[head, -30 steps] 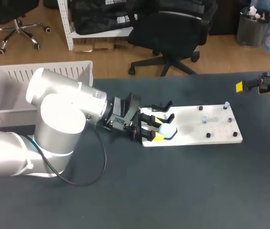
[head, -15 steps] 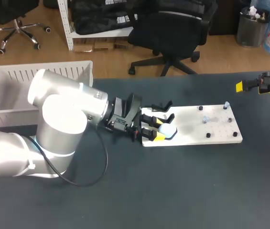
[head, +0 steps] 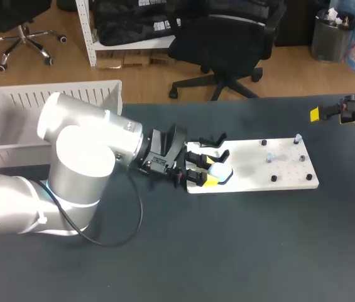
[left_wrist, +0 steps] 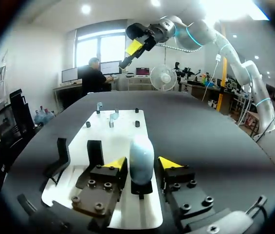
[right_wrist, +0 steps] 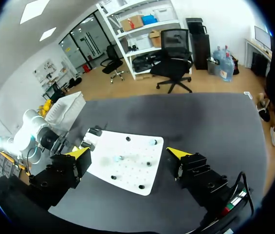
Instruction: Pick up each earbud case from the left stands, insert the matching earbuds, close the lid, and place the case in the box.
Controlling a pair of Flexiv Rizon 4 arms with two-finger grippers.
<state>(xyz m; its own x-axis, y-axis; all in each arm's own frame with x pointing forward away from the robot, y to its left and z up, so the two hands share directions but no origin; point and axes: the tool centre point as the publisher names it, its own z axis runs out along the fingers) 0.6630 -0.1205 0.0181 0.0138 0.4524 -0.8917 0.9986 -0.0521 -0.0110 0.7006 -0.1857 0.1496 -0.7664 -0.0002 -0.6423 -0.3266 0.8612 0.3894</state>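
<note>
Presently, the left arm (head: pixel 83 157) is seen stretched low over the desk (head: pixel 227 251) from its left side, with the wrist laid nearly level and the left gripper (head: pixel 207 171) brought to the left end of the white board (head: pixel 259 165). The pale blue earbud case (left_wrist: pixel 141 155) is seated upright on one of the black stands (left_wrist: pixel 95 150) at that end of the board. It is flanked by the two yellow tips, which are held narrowly apart; the case is gripped between them. The other stands are set just beside it, toward the board's rear-left corner. Small black pegs (head: pixel 273 178) and a few pale pieces, too small to be identified, are spread over the board's right half. The white box (head: pixel 14 119) is placed at the desk's rear-left corner. The right gripper (right_wrist: pixel 129 152) is held raised over the desk's rear-right edge, faced toward the board, with its fingers spread wide.
</note>
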